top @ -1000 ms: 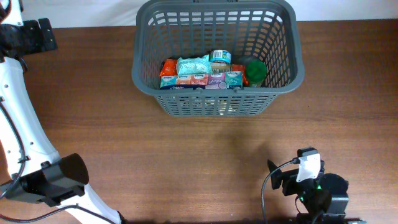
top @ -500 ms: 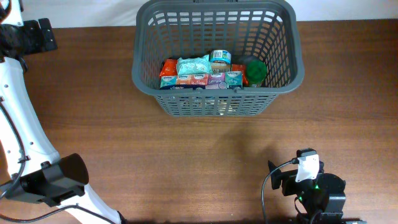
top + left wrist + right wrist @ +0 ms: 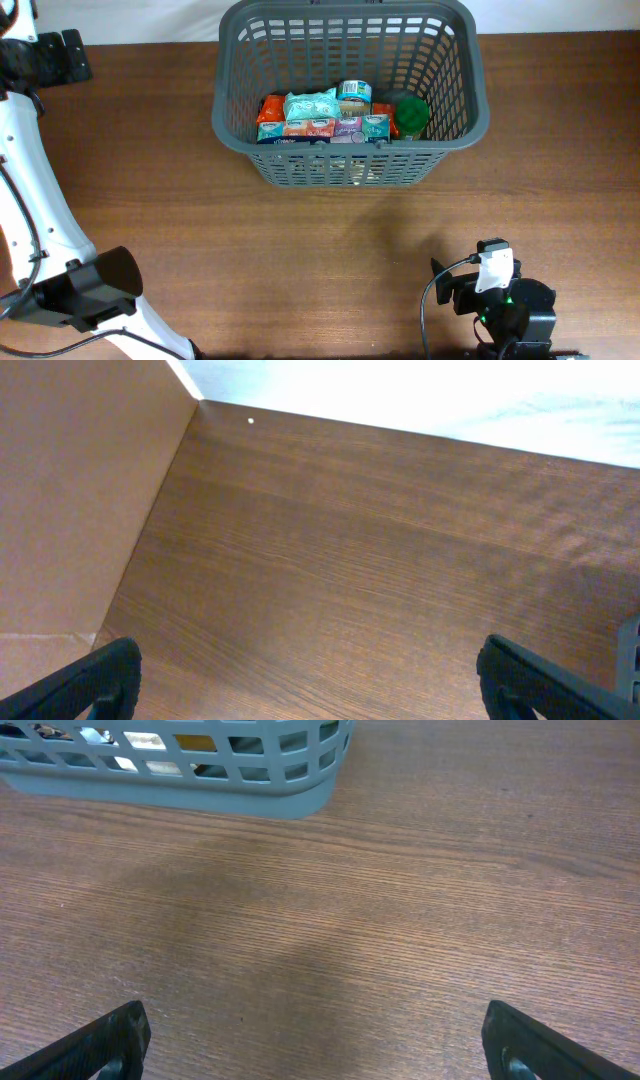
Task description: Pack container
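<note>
The container (image 3: 228, 120), a large dark grey lattice basket, stands at the back middle of the table. It holds an orange packet (image 3: 270, 107), a teal packet (image 3: 311, 103), a small can (image 3: 354, 92), a green round item (image 3: 410, 112) and a row of small packets (image 3: 325, 128). Its lower corner shows in the right wrist view (image 3: 300, 790). My left gripper (image 3: 305, 660) is open and empty over bare table; in the overhead view it is at the far back left (image 3: 58, 55). My right gripper (image 3: 315, 1020) is open and empty at the front right (image 3: 450, 285), well short of the basket.
The left arm's white link (image 3: 30, 190) runs along the table's left side, with its dark joint (image 3: 95, 285) at the front left. A brown wall panel (image 3: 70, 490) and a white backdrop (image 3: 450, 390) border the table's back left corner.
The right arm has hardly moved. Nothing else has moved.
</note>
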